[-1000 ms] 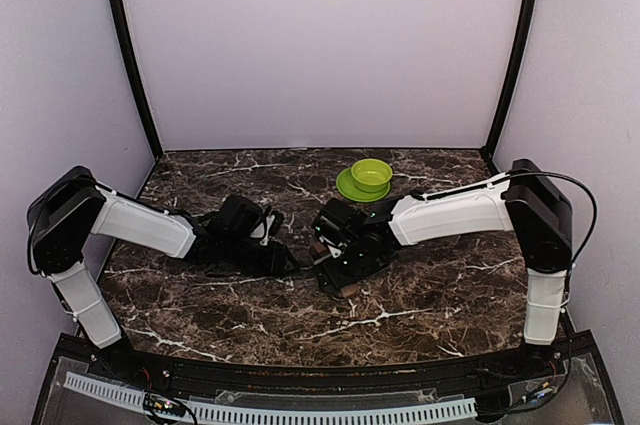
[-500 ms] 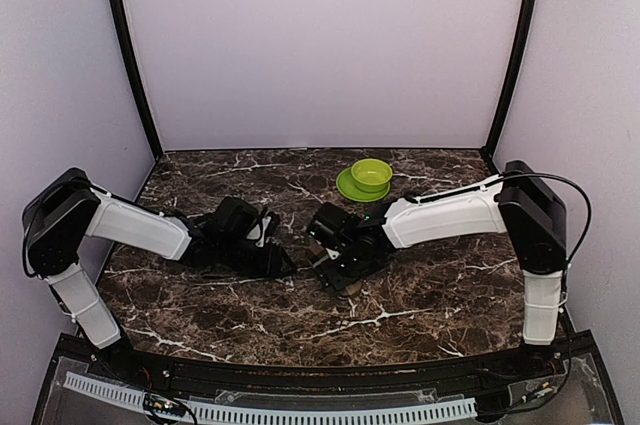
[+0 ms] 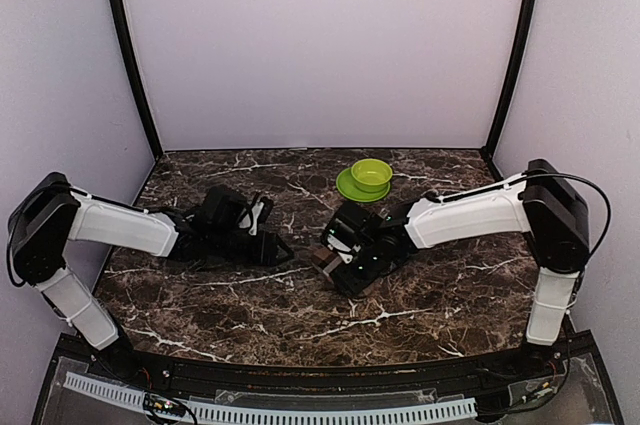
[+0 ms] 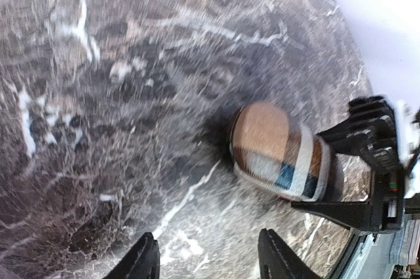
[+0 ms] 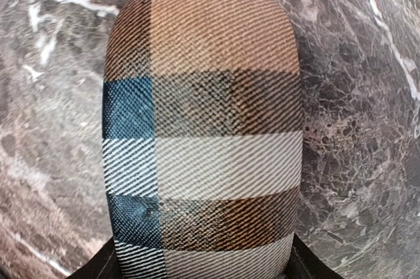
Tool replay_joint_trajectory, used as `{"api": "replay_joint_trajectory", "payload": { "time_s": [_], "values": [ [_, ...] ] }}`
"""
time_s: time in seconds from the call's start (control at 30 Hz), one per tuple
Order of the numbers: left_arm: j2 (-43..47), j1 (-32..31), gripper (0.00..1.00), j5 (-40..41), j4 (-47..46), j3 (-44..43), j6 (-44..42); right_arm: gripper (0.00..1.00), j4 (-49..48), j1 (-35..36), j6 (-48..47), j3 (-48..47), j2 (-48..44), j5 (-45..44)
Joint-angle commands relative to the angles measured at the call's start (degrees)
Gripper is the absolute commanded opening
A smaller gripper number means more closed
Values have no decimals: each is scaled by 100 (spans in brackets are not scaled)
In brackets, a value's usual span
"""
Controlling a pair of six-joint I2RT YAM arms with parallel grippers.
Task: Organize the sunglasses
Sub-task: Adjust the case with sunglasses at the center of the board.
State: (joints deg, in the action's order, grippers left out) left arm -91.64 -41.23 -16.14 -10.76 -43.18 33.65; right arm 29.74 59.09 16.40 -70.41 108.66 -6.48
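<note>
Your right gripper (image 5: 203,262) has its jaws drawn in against the two long sides of the plaid case (image 5: 203,115). They have been closing over the last second, and the wrist view shows them flush with the fabric, so it reads as a grip. Your left gripper (image 4: 210,259) stands apart with nothing between its fingertips. Since a second ago it has backed off toward its own side, leaving a clear stretch of marble table (image 3: 450,305) between it and the case. That looks like a handover of control: the right arm alone now has the case, and the left is free for whatever comes next. The case sits near the middle of the table, in front of the green bowl (image 3: 371,175) and well apart from it; you cannot tell whether it rests on the marble or is just lifted. Its long axis runs in line with the right gripper's reach, roughly across the table, with the rounded brown end pointing away from the wrist toward the left arm. The case is shut and no sunglasses show in any view.
</note>
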Motion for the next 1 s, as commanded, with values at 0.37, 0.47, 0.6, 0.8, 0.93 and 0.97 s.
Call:
{"api": "replay_joint_trajectory", "payload": {
  "time_s": [0.37,0.47,0.6,0.8,0.93,0.97],
  "values": [
    [212,50,53,97,-53,-53,-304,81,-344,41,-531,299,-154,-37],
    [157,54,53,61,-84,-50,-285,86,-380,126,-455,366,-171,-103],
    [97,54,53,23,-102,-68,-256,87,-366,235,-338,399,-200,-231],
    [27,54,53,-82,-147,-60,-196,83,-144,303,-237,682,-332,-499],
    [-26,54,53,-166,-216,-42,-135,79,80,322,-200,780,-393,-748],
    [-41,54,53,-189,-233,-35,-114,76,115,320,-191,805,-391,-804]
  ]
}}
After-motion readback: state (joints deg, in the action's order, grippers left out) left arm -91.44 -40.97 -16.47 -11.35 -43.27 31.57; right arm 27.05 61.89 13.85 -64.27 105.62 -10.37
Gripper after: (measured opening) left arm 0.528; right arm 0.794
